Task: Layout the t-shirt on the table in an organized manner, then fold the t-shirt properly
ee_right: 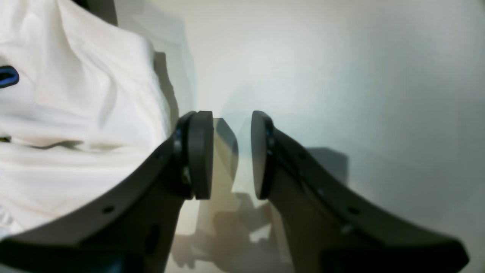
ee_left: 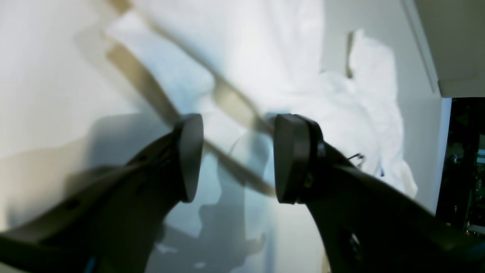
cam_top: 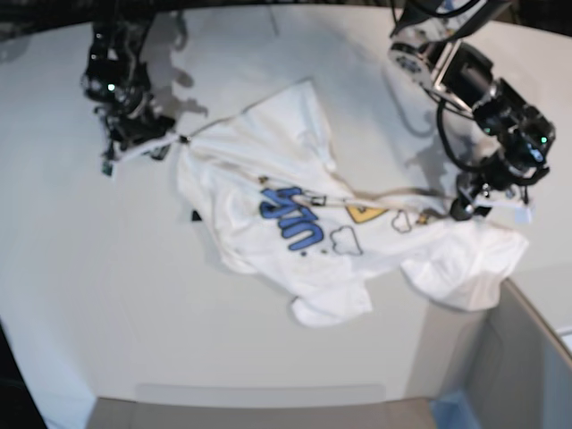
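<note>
The white t-shirt lies rumpled and partly spread across the middle of the table, with its blue and yellow lettering facing up. My left gripper hovers at the shirt's right end. In the left wrist view the left gripper is open, blurred beige bands of cloth edge run across behind its pads, and bunched t-shirt lies beyond. My right gripper sits at the shirt's pulled-out left corner. In the right wrist view the right gripper stands open over bare table, with the t-shirt just to its left.
A grey box corner rises at the front right, close to the shirt's right end, and the same box shows in the left wrist view. The table's curved far edge runs along the back. Both arms reach in from the far side.
</note>
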Tool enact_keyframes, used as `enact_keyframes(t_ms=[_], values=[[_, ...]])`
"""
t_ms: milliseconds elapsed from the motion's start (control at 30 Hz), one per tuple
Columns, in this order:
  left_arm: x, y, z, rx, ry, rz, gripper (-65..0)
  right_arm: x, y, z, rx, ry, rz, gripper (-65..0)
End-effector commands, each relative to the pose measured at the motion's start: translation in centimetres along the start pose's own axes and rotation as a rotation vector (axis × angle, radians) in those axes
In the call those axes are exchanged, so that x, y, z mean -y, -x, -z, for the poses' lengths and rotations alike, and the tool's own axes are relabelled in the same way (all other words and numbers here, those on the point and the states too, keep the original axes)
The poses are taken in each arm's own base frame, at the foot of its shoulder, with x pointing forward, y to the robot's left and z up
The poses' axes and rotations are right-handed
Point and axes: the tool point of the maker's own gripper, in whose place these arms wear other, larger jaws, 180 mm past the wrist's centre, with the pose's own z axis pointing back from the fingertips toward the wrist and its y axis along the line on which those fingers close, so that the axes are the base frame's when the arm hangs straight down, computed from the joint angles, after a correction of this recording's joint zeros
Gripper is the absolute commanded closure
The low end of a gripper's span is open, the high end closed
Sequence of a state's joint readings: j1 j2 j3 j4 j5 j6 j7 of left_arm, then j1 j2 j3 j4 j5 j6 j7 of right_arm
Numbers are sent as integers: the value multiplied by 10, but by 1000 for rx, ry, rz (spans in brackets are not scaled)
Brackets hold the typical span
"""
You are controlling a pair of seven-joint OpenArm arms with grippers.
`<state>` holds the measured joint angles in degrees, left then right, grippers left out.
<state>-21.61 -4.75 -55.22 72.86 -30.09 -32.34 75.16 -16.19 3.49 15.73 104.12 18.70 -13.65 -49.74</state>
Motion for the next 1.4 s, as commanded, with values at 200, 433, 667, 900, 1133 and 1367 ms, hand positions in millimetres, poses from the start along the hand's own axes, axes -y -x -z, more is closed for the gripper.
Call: enact_keyframes(t_ms=[200, 433, 667, 900, 1133, 1367], values=[[10, -23, -4, 68, 30, 17, -307, -2, -11, -3, 35, -9, -10, -179], [-12, -23, -16, 61, -24, 31, -307, 2, -13, -3, 36, -1, -22, -179], [-7, -22, -15, 60, 3, 111, -307, 2, -13, -3, 38, -1, -22, -179], [4, -28, -7, 87, 18, 140, -307, 2, -13, -3, 38, -1, -22, -179], [19, -11, 24, 44, 68, 159, -307, 3, -13, -3, 37, 0, -21, -179], [16, -5, 31, 39, 79, 128, -290, 4, -12, -4, 34, 3, -21, -179]])
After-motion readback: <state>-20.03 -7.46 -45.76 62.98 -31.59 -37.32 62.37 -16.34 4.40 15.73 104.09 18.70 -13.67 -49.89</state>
